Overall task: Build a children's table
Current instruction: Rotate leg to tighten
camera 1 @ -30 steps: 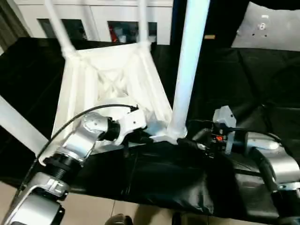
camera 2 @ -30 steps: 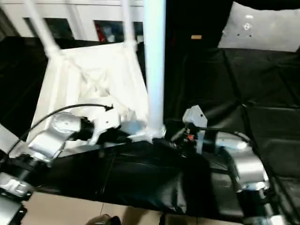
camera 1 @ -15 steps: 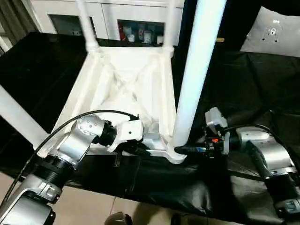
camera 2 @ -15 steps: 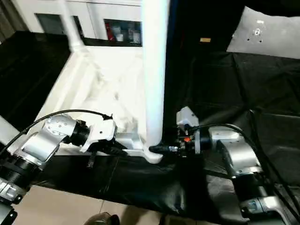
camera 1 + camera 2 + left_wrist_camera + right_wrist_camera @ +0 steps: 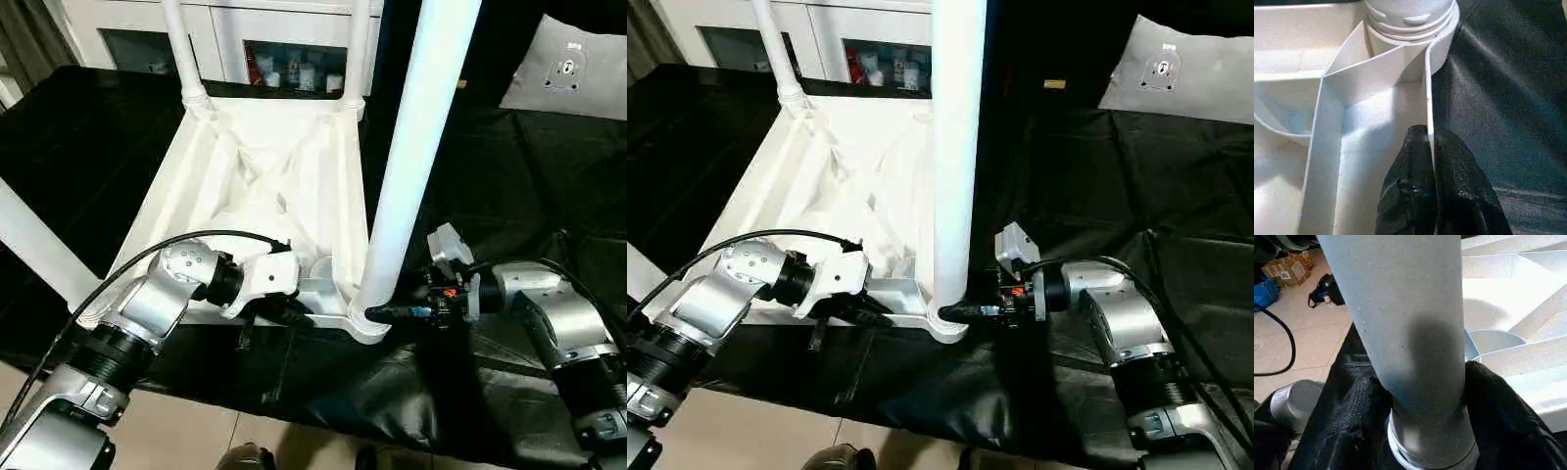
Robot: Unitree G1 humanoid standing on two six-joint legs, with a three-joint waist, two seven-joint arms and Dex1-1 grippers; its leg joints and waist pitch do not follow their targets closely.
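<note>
The white children's table [image 5: 265,186] lies upside down on a black cloth, its X-ribbed underside facing up. Four legs stand in its corner sockets: two at the far corners [image 5: 181,49], one at the near left [image 5: 34,250], and a thick near-right leg [image 5: 411,147]. My left gripper [image 5: 294,313] is shut on the table's near rim [image 5: 1427,112], one finger on each side of the thin wall. My right gripper [image 5: 377,313] is shut on the base of the near-right leg [image 5: 1415,333], just above its socket, with the black fingers [image 5: 1498,396] pressing both sides.
The black cloth [image 5: 490,176] covers the work surface, whose front edge runs just below my grippers. A white cabinet [image 5: 284,59] stands behind the table. A grey pad [image 5: 573,69] lies at the back right. A cardboard box [image 5: 1288,269] is on the floor.
The camera has tilted and shifted since a second ago, so the whole picture moved. My left gripper holds the same spot on the rim, but the right one has moved up onto the leg's base.
</note>
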